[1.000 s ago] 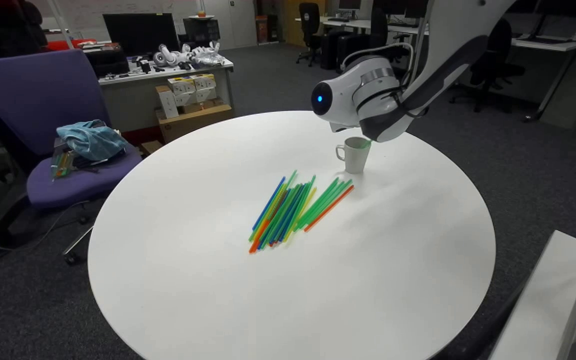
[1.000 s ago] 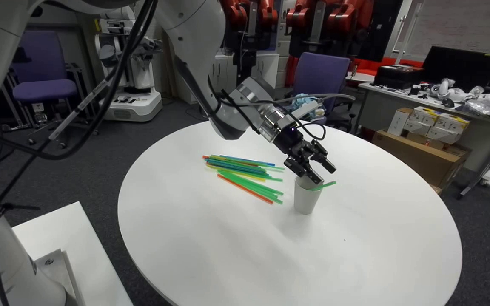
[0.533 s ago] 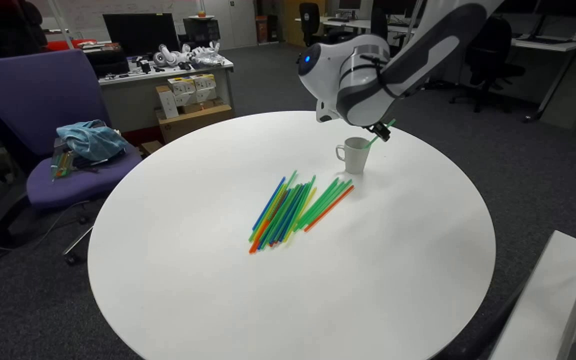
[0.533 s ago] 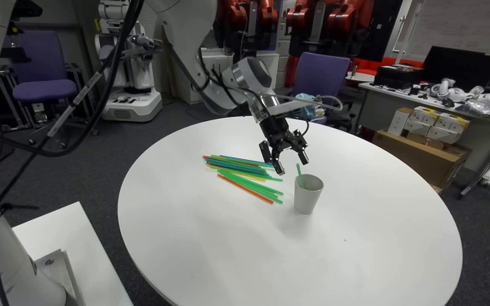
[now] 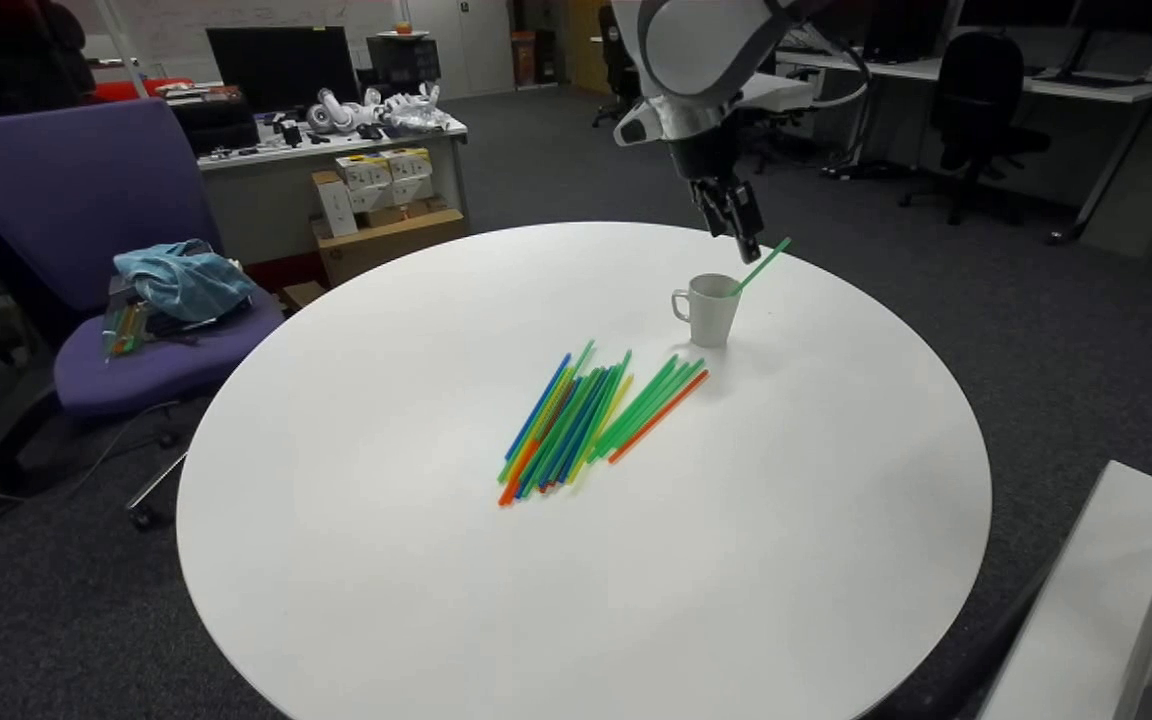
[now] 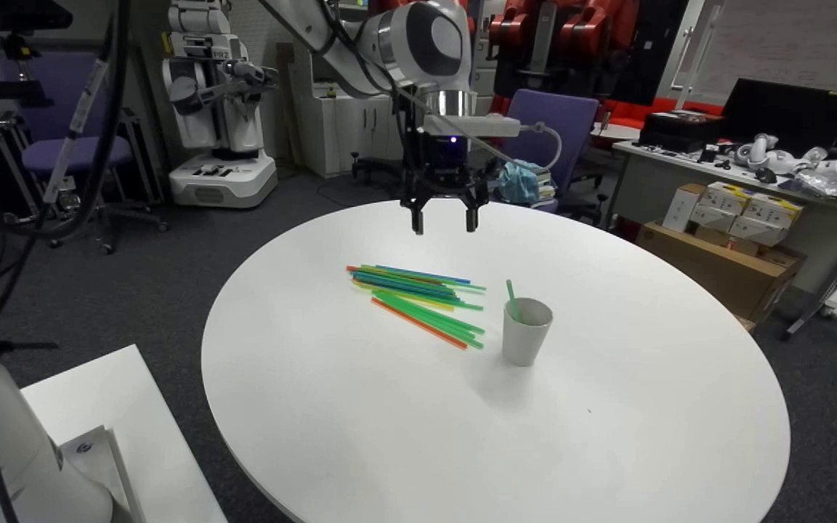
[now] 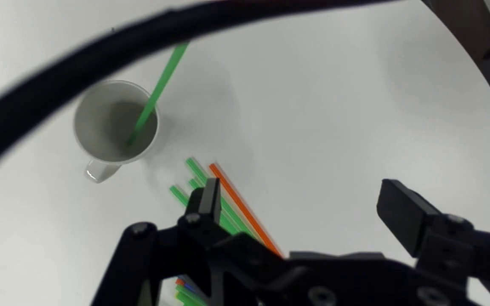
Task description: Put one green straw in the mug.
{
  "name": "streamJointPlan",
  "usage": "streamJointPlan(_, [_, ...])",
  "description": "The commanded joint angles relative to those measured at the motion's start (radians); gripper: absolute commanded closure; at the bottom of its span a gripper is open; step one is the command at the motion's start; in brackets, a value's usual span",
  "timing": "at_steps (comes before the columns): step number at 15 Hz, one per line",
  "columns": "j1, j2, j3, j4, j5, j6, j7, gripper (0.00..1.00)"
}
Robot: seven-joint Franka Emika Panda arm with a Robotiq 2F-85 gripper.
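The white mug [image 5: 711,318] stands upright on the table, also in the other views [image 6: 524,340] [image 7: 92,123]. One green straw [image 5: 764,264] stands in it, leaning on the rim with its upper part sticking out; it shows in an exterior view [image 6: 512,298]. In the wrist view the straw [image 7: 160,87] reaches down inside the mug, and a dark cable hides its top end. My gripper [image 6: 445,224] is open and empty, above the table and apart from mug and straw. Its fingers [image 7: 300,191] are wide apart in the wrist view, with nothing between them.
Several more green straws [image 5: 644,412] and an orange straw [image 5: 658,417] lie by the mug. A mixed pile of coloured straws [image 5: 566,430] lies beside them. All are on the round white table [image 5: 386,600]. A purple chair [image 5: 86,200] stands beyond the table edge.
My gripper has risen and backed away from the mug and now points downward. The green straw's upper end has swung to another side of the rim. The mug and loose straws have not moved.
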Motion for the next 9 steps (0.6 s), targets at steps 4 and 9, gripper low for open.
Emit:
streamJointPlan(4, [-0.029, -0.138, -0.036, -0.074, 0.241, 0.035, 0.125, 0.00])
streamJointPlan(9, [-0.018, -0.100, -0.045, -0.034, 0.230, 0.039, 0.149, 0.00])
